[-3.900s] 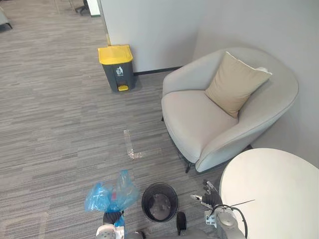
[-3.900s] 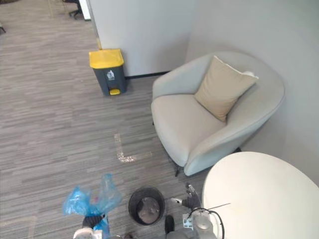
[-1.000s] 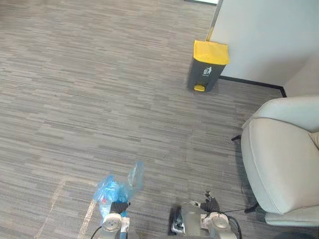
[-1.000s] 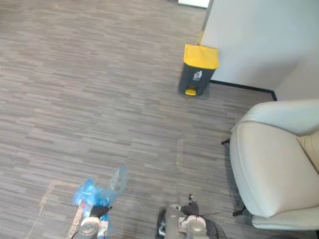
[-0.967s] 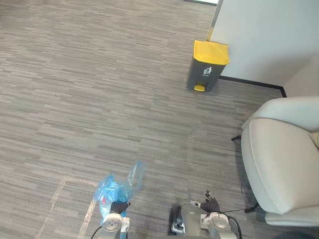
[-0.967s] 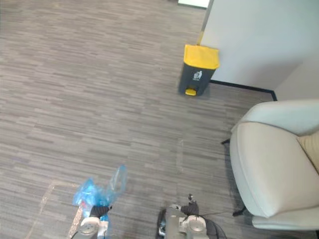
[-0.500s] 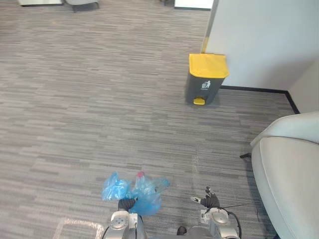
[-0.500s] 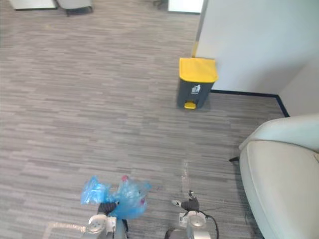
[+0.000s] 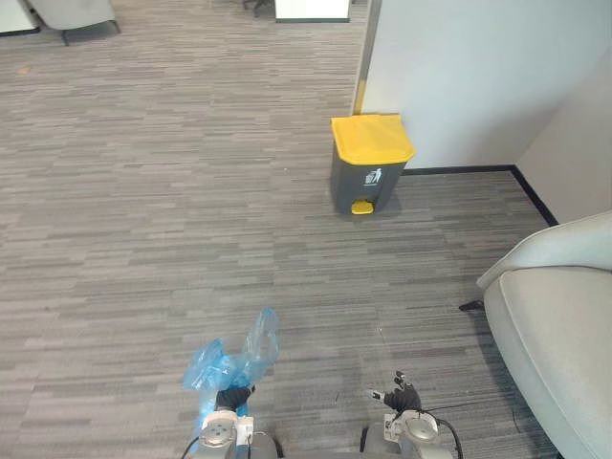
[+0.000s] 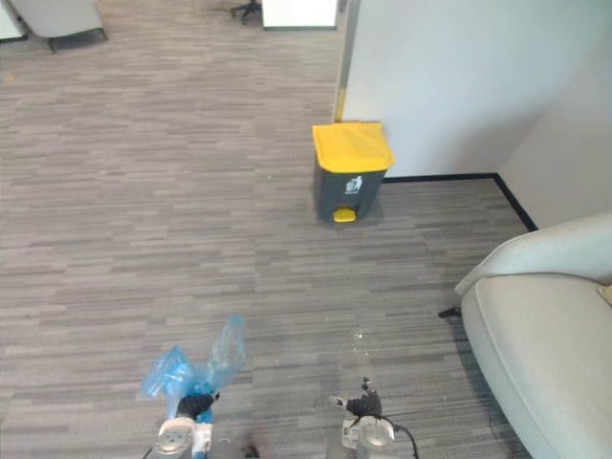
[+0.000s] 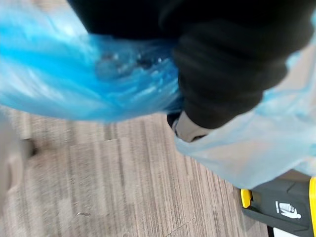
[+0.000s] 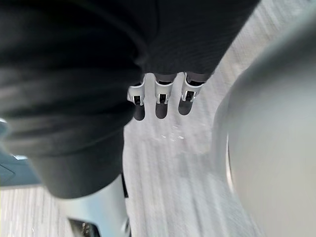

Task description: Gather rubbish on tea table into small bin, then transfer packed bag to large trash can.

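Note:
My left hand (image 9: 230,396) is low at the bottom of the left eye view, shut on the neck of a crumpled blue plastic bag (image 9: 232,356) that stands up above it. Up close in the left wrist view the blue bag (image 11: 89,74) bulges round the hand's dark cover (image 11: 232,69). The large trash can (image 9: 368,163), dark grey with a yellow lid that is down, stands ahead against the white wall; its pedal side also shows as the trash can (image 11: 289,206). Low and to the right, my right hand (image 9: 401,394) holds nothing, its fingers (image 12: 160,96) straight.
A light grey armchair (image 9: 559,330) fills the right side, close to my right arm. The white wall (image 9: 478,67) ends in a corner just left of the trash can. Grey carpet runs between me and the can. A chair base (image 9: 57,17) stands far off.
The camera has shifted, bringing the trash can nearer the picture's middle. The bag's loose top has flipped upward from a spread shape. My left hand keeps its hold.

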{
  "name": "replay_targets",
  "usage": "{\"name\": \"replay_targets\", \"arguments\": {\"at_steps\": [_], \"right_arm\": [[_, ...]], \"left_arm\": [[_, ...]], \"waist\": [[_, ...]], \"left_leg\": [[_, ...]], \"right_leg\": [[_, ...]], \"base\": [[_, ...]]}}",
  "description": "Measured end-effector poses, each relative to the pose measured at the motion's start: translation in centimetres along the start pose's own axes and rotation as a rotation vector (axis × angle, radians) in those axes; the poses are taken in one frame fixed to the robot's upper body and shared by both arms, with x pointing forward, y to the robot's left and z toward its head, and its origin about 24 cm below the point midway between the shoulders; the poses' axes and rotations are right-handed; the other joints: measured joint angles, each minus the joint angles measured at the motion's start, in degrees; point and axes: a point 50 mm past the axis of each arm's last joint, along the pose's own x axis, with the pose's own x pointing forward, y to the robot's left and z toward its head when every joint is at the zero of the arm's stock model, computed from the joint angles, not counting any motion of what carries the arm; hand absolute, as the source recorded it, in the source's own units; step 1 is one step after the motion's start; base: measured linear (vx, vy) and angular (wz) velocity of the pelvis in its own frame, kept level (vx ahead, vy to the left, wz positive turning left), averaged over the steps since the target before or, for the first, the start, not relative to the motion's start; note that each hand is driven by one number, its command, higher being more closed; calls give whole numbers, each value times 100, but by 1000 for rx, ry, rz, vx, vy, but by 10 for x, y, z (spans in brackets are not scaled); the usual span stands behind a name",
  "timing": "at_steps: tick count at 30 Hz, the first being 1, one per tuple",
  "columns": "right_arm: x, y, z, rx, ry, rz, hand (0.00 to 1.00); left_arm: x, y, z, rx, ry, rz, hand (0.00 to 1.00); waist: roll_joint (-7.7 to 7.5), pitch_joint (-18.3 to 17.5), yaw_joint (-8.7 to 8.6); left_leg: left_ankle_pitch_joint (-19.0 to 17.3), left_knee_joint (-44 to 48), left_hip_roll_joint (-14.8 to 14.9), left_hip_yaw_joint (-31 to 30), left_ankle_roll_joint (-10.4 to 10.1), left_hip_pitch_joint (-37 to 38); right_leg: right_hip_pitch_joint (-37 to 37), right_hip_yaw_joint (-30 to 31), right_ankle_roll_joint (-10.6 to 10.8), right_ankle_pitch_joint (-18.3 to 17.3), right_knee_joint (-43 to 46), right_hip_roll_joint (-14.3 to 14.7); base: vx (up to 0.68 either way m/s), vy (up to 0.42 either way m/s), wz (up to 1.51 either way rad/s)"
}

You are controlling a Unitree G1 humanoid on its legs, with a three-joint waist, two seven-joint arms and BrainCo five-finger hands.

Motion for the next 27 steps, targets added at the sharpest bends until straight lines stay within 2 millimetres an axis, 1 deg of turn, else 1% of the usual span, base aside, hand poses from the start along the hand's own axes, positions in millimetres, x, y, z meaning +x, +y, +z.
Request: {"name": "replay_targets", "arguments": {"at_steps": [1, 2, 3, 4, 5, 6, 7, 8, 9, 10, 11, 12, 13, 14, 15, 16, 17, 18, 19, 20, 21, 22, 23, 24, 25, 27], "right_arm": [[1, -1, 3, -23, -9, 3, 0], [0, -6, -6, -33, 15, -5, 0], [2, -11, -4, -45, 18, -13, 0], [6, -15, 2, -53, 10, -23, 0], [9, -19, 7, -39, 6, -39, 0], [9, -19, 5, -34, 13, -43, 0], [6, -23, -4, -33, 41, -53, 0], [2, -22, -13, -22, 56, -47, 0], [2, -22, -13, -26, 57, -46, 0], [1, -20, -11, -38, 44, -37, 0], [-1, -16, -13, -41, 40, -24, 0], [-1, -14, -12, -41, 35, -19, 0], [-1, -6, -7, -33, 19, -2, 0], [-1, -5, -6, -30, 15, 0, 0], [-2, -3, -7, -23, 16, 4, 0], [-3, 2, -8, -14, 20, 14, 0], [-3, 3, -8, -10, 22, 13, 0], [-4, 3, -9, 0, 28, 8, 0], [-4, 0, -11, 11, 35, -4, 0], [-4, -2, -12, 10, 38, -10, 0], [-3, -7, -14, 3, 52, -23, 0], [-4, -2, -16, 6, 61, -12, 0], [-6, 2, -21, 17, 75, -5, 0], [-6, 3, -20, 18, 75, -3, 0], [-5, 2, -19, 2, 68, -3, 0], [-5, 3, -16, -13, 59, 2, 0]], "left_arm": [[1, 3, -1, 9, 6, 3, 100], [2, 7, -3, 19, 19, 12, 100], [3, 3, -3, 9, 30, 6, 100], [4, 3, -4, 10, 35, 3, 100], [6, 1, 2, 11, 21, -1, 100], [7, 1, 3, 11, 19, -2, 100], [8, -1, 4, 10, 21, -8, 100], [6, -7, 4, -6, 17, -21, 100], [6, -7, 4, -11, 18, -20, 100], [5, -12, 4, -53, 21, -27, 100], [1, -17, 2, -87, 15, -32, 100], [0, -18, 1, -98, 14, -31, 100], [-2, -17, -1, -110, 18, -26, 100], [-2, -16, 0, -113, 11, -23, 100], [-3, -12, 3, -129, -7, -4, 100], [-3, -11, 3, -139, -9, 3, 100], [-3, -12, 3, -144, -8, 5, 100], [-3, -12, 3, -156, -6, 10, 100], [-3, -15, 4, -163, -5, 4, 100], [-3, -17, 3, -166, -1, 1, 100], [-3, -18, 3, -167, 2, -2, 100], [-1, -15, 5, -158, -5, 2, 100], [0, -9, 5, -144, -8, 15, 100], [0, -8, 4, -141, -5, 17, 100], [-1, -6, 0, -134, 10, 18, 100], [-2, -5, -3, -130, 19, 22, 100]], "waist": [[-58, 20, -42], [-198, 51, -98], [-21, 96, -69], [48, 109, -13], [66, 196, -82], [67, 200, -92], [68, 197, -128], [65, 196, -142], [70, 199, -136], [128, 223, -122], [195, 230, -59], [209, 236, -29], [166, 250, 79], [153, 247, 81], [72, 220, 136], [56, 220, 234], [57, 215, 250], [59, 217, 263], [93, 201, 263], [133, 177, 264], [138, 129, 328], [5, 98, 339], [-193, 17, 334], [-222, 9, 343], [-241, 3, 390], [-221, 2, 395]], "left_leg": [[-2, -60, 23, -53, -29, 184], [-55, -102, -67, -259, -207, 447], [-71, -107, 59, -347, -244, 501], [-61, -199, 2, -648, -252, 387], [263, -511, -149, -855, -187, 377], [327, -528, -156, -831, -213, 377], [429, -200, -67, -882, -353, 458], [429, 660, 80, -992, -363, 312], [459, 1075, 142, -1035, -412, 152], [920, 2792, 487, -1192, -732, -496], [1068, 4051, 794, -1215, -653, -1052], [942, 4440, 889, -1205, -564, -1259], [647, 4796, 941, -1183, -462, -1662], [605, 4800, 937, -1170, -462, -1739], [317, 4238, 840, -1051, -303, -2089], [239, 3653, 743, -1063, -246, -2201], [227, 3327, 690, -1088, -220, -2220], [250, 2274, 482, -1150, -207, -2226], [476, 1254, 263, -1230, -180, -2198], [634, 898, 220, -1256, -196, -2186], [1261, 586, 133, -1270, -165, -2081], [1253, 477, -15, -1183, -108, -1973], [1073, 516, -192, -1067, -15, -1943], [1008, 555, -225, -1050, 4, -1935], [693, 583, -296, -839, 69, -1728], [528, 482, -345, -687, 89, -1436]], "right_leg": [[-59, -248, -55, 463, -1154, 203], [231, -290, -733, 1533, -2187, 362], [309, -378, -696, 1573, -2239, 488], [340, -291, -768, 1508, -2332, 609], [368, -284, -776, 1322, -2222, 611], [393, -286, -774, 1242, -2157, 613], [586, -329, -692, 941, -2008, 629], [910, -355, -632, 784, -2142, 687], [1029, -352, -634, 749, -2198, 727], [1428, -280, -647, 709, -2477, 906], [1712, -166, -767, 617, -2649, 1101], [1813, -78, -783, 583, -2685, 1156], [2007, 105, -781, 515, -2735, 1178], [2041, 133, -773, 506, -2750, 1176], [2244, 479, -725, 494, -2940, 1152], [2322, 643, -659, 489, -3000, 1121], [2383, 708, -612, 491, -3025, 1102], [2479, 884, -456, 438, -3053, 997], [2560, 999, -248, 352, -3045, 907], [2553, 1027, -173, 313, -3037, 905], [2588, 1199, 15, 201, -3000, 859], [2659, 1282, 82, 227, -3100, 730], [2755, 1298, 179, 200, -3234, 520], [2762, 1307, 204, 185, -3225, 480], [2697, 1434, 288, 140, -2763, 328], [2385, 1575, 434, 127, -1879, 234]], "base": [[540, -170, 22], [646, -200, 11], [498, -110, -19], [367, -91, -38], [306, -78, -28], [336, -137, 6], [350, -140, 13], [305, -123, 13], [285, -80, -3], [277, -11, -35], [331, 0, -51], [279, 59, -79], [222, 42, -53], [307, 75, -95], [251, 84, -94], [261, 115, -104], [281, 161, -75], [382, 243, -59], [400, 265, -48], [383, 292, -45], [300, 222, -26], [457, 289, -27], [392, 206, -6], [539, 270, -29], [361, 179, -47], [286, 160, -56]]}}
